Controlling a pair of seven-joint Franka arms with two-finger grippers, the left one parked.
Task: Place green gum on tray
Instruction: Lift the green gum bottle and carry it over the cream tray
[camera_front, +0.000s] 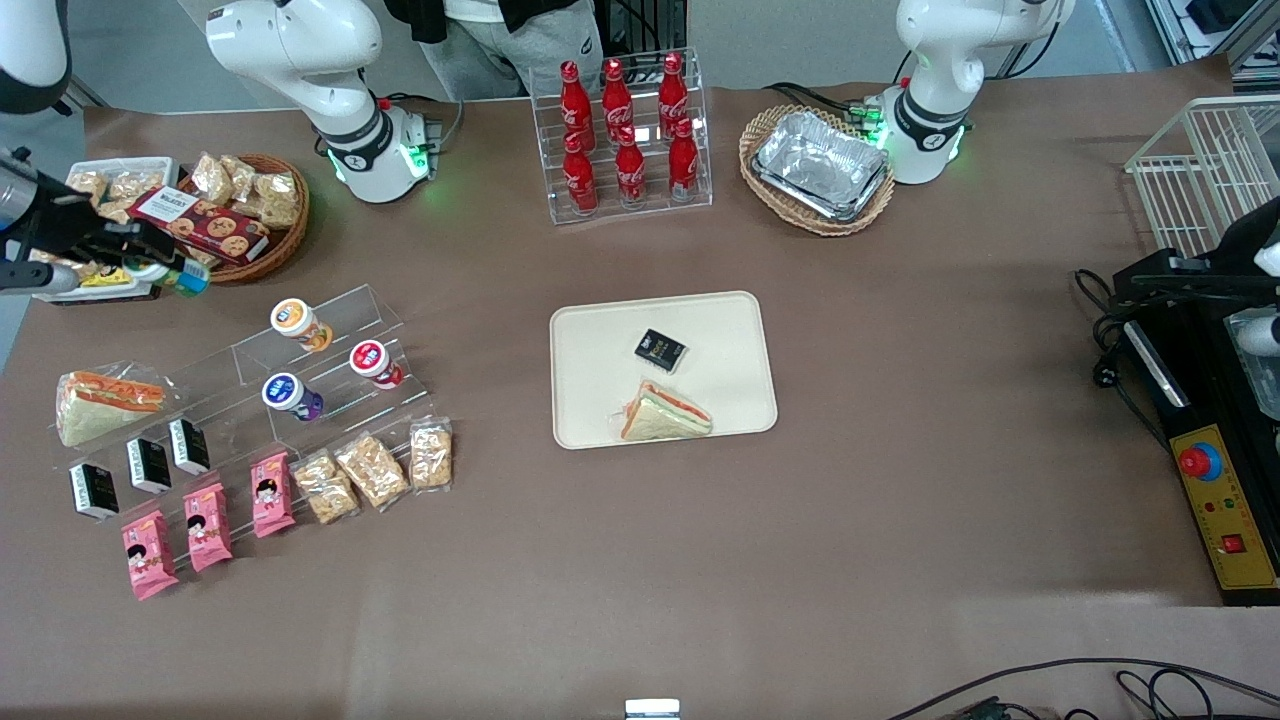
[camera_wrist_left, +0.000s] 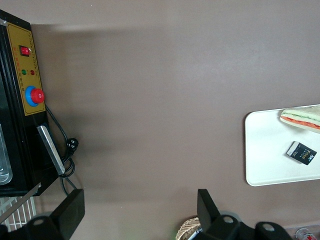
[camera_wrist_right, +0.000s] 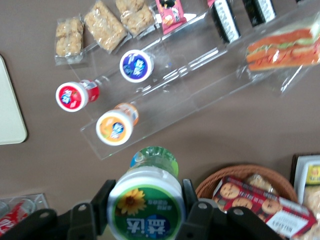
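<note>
Already your gripper (camera_wrist_right: 145, 212) is clamped on the green gum (camera_wrist_right: 146, 202), held up in the air at the working arm's end of the table, near the wicker basket (camera_front: 262, 215) of snacks; this looks like the carry step. You'll likely need to travel over to the tray (camera_front: 600, 340) mid-table, then lower onto bare tray, avoiding the sandwich (camera_front: 665, 413) and black packet (camera_front: 660, 349). Front view shows only a sliver of the canister (camera_front: 185, 277) past the fingers; its height above the table is hard to judge.
</note>
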